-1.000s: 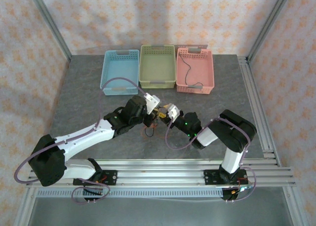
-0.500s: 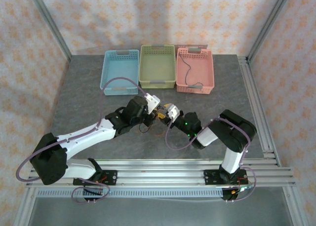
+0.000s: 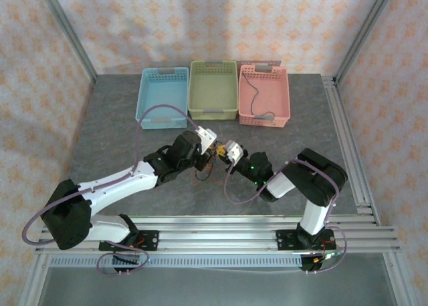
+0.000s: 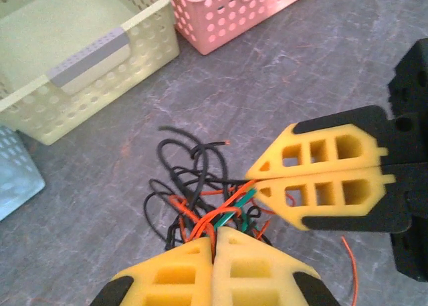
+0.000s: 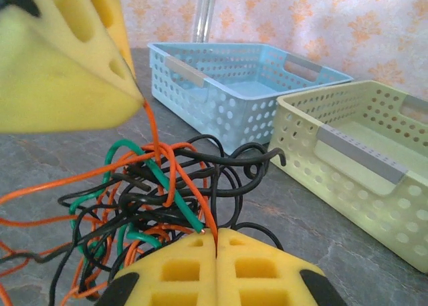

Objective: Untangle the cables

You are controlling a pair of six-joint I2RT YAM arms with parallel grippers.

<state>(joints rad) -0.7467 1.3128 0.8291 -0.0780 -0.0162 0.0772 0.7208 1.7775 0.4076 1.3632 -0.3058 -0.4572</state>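
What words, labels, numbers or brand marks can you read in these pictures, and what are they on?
None: no readable text anywhere.
The grey tags on the green basket and the blue basket are blank, and the cables carry no print.

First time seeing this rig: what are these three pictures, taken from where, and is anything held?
A left arm and a right arm are bolted at a table's near edge. The wide picture looks down from above and behind them; the other two come from a camera on each wrist. On the table sit a blue basket, a green basket and a pink basket holding one cable. Between the arms is a tangle of thin cables; the left fingers and right fingers, yellow foam, are each shut on strands of it.
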